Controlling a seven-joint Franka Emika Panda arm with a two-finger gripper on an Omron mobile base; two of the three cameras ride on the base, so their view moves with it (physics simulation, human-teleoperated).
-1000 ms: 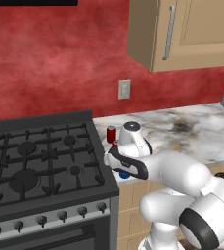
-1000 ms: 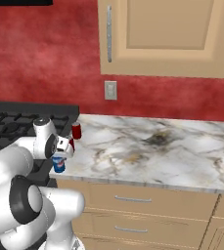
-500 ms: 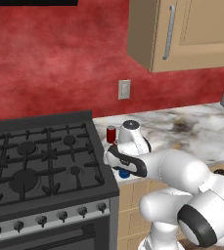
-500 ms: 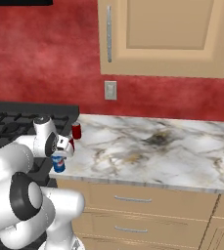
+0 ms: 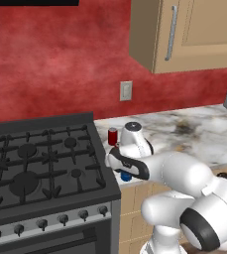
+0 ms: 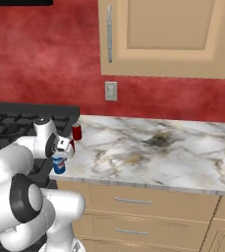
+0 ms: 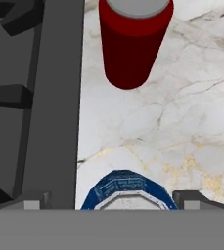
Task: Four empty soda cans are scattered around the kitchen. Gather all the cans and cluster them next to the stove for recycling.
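Hand view shows the blue can (image 7: 128, 191) standing on the marble desk (image 7: 182, 132) between the wide-spread fingers (image 7: 33, 201) – they do not touch it. One red can (image 7: 134, 39) stands upright farther along, just beside the stove (image 7: 30, 97) edge. Right base view has the hand (image 6: 60, 150) directly above the blue can.

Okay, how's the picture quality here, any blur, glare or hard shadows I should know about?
Left base view: sharp, flat even light, no glare on the stove. Right base view: equally crisp, and the blue can beside the red can throws barely any shadow on the counter. Hand view: in focus, though the blue can is cut off at the bottom.
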